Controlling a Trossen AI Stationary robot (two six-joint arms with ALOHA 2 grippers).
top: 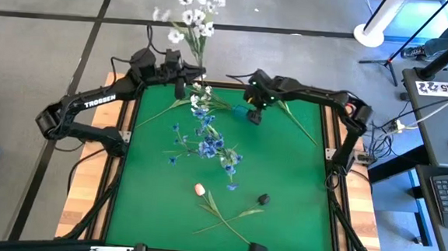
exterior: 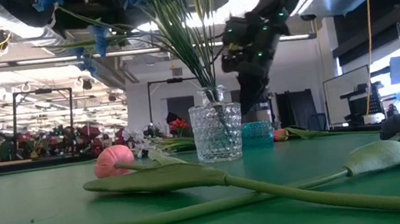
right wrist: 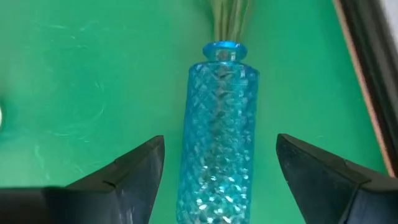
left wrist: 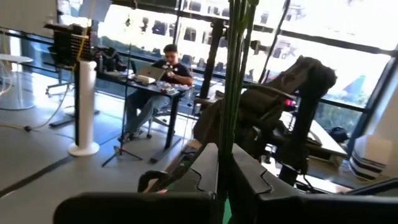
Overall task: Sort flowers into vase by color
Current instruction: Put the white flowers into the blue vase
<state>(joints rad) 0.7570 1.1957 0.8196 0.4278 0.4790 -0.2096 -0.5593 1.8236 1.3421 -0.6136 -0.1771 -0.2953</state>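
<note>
From above: left pincer (top: pixel 181 82) at the far edge of the green table (top: pixel 150 191), pinching the thin stems of the white flowers (top: pixel 193 16). Little white blooms out past the table edge, over the grey floor. Right pincer (top: pixel 253 113) near the far edge too, over a small blue vase (top: pixel 241 109). Blue flowers (top: pixel 208 136) bunched in the middle of the table. Pink tulip (top: pixel 199 189) lying nearer the front, on a long stem with leaves. Dark bud (top: pixel 263 199) lying just beside it, not touching.

From table height: clear glass vase (exterior: pixel 218 133) standing up, holding the blue flowers' green stems. Blue vase (exterior: pixel 257 134) just behind it. Pink tulip (exterior: pixel 113 160) flat on the table.

From the left wrist: left pincer (left wrist: pixel 227 158) pressed on green stems.

From the right wrist: right pincer (right wrist: pixel 219 139) spread wide, one finger (right wrist: pixel 134 168) on each side of the blue vase (right wrist: pixel 221 93), not touching it.
</note>
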